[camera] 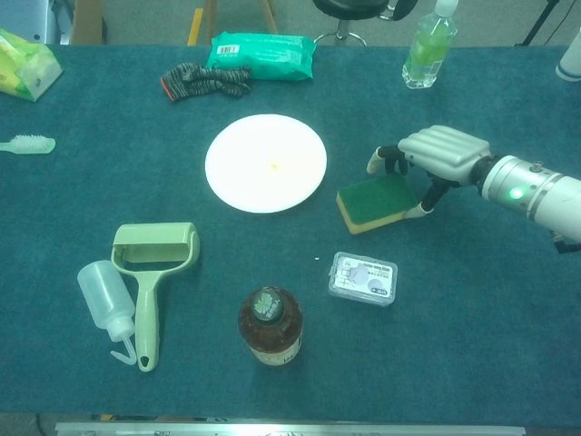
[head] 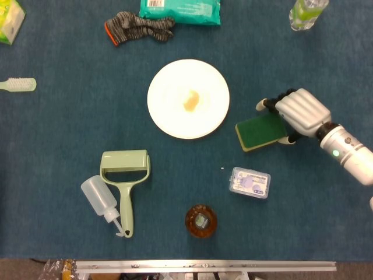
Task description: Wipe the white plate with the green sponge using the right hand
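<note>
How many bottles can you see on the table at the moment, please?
3: a green-tinted plastic bottle at the far right edge, a brown bottle at the near middle, and a small squeeze bottle near left beside the roller. None appears hidden.

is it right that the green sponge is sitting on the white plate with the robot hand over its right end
Not quite. The green sponge lies on the blue table cover, to the right of the white plate and clear of its rim, as the head view shows. The rest holds: the right robot hand is over the sponge's right end.
</note>
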Available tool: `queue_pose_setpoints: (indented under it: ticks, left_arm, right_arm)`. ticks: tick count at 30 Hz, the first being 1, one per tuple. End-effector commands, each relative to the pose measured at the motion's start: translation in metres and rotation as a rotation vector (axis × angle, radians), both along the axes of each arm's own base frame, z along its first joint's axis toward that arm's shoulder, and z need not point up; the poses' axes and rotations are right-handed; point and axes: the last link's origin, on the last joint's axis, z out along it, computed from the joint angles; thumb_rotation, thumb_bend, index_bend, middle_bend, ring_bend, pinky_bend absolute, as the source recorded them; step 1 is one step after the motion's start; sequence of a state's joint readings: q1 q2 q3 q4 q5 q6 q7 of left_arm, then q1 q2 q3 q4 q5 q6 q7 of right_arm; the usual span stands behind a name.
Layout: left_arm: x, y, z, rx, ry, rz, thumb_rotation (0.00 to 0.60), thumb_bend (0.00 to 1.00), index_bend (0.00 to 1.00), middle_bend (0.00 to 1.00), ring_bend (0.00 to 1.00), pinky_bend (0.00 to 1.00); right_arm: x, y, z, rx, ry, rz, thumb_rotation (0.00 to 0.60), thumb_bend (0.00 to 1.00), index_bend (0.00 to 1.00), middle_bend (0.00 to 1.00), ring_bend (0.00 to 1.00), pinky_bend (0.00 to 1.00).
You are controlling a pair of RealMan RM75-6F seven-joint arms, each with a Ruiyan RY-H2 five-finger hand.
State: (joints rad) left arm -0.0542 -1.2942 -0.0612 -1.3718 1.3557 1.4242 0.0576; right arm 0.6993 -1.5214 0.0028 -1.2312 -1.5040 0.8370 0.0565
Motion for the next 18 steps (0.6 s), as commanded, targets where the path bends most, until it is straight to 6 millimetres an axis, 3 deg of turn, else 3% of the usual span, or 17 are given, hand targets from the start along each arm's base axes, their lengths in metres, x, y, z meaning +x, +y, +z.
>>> queue_pose_setpoints:
  ticks: [1, 10, 18]
  left_arm:
    - [-0.001, 0.000, 0.000, 0.000, -0.001, 0.003, 0.600, 0.36, 0.42, 0.33, 0.30, 0.46]
    - [-0.001, 0.001, 0.000, 0.002, -0.003, 0.001, 0.600, 0.36, 0.42, 0.33, 0.30, 0.46]
    - [0.000, 0.003, 0.003, 0.008, 0.000, -0.002, 0.600, 0.36, 0.42, 0.34, 0.30, 0.46]
  right_arm:
    - [0.001, 0.000, 0.003, -0.009, -0.019, -0.003, 0.600, 0.11, 0.32, 0.52, 0.45, 0.38]
    - [0.013, -0.006, 0.017, -0.054, -0.062, 0.016, 0.600, 0.11, 0.32, 0.52, 0.45, 0.38]
    - [0.035, -0.035, 0.024, -0.103, -0.081, 0.009, 0.600, 0.11, 0.39, 0.52, 0.45, 0.38]
